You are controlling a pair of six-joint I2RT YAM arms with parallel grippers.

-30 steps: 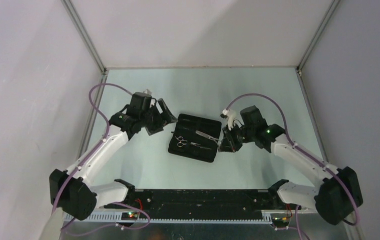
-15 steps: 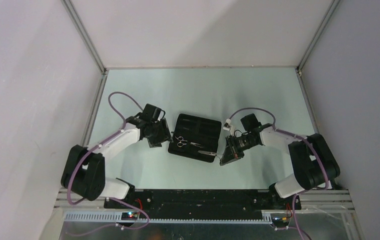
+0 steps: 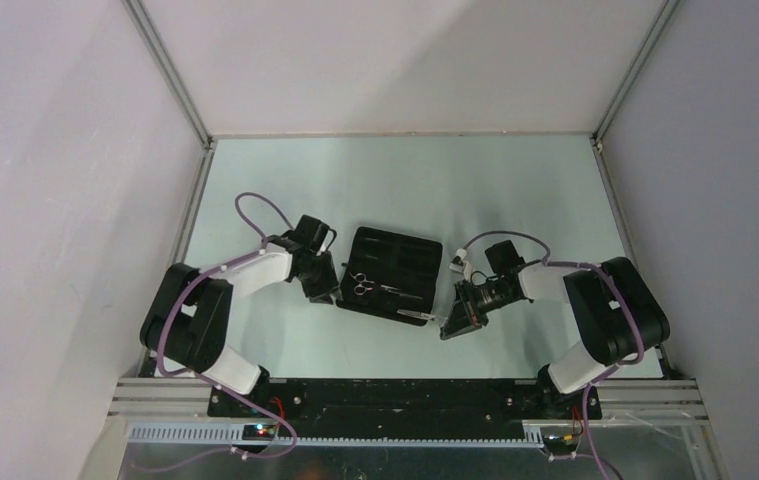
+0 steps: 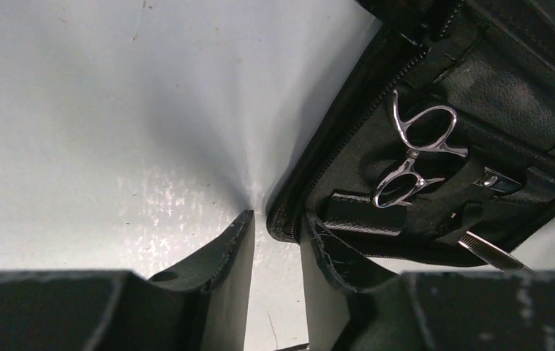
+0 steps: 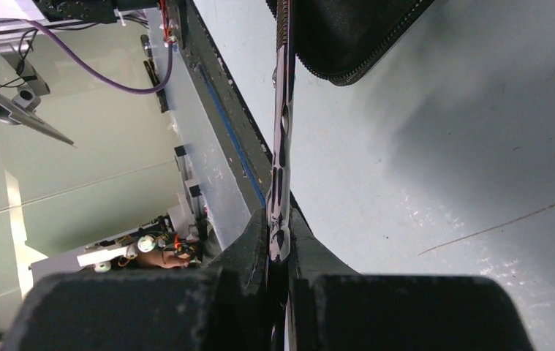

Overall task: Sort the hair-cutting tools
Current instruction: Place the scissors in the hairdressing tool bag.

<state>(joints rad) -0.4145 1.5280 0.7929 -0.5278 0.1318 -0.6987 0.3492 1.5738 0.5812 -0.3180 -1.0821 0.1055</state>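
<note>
Two scissors: one pair [image 4: 411,155] is kept in the black case [image 3: 405,255], the other pair [image 5: 281,146] is clamped by the right jaws; the case's corner is straddled by half-open left jaws.

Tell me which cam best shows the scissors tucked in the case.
Left wrist: scissors big and sharp, both rings clear, in the case. Top external shows only a tiny silver glint. Right wrist misses them, catching just the case corner and the other scissors in the right claw.
</note>
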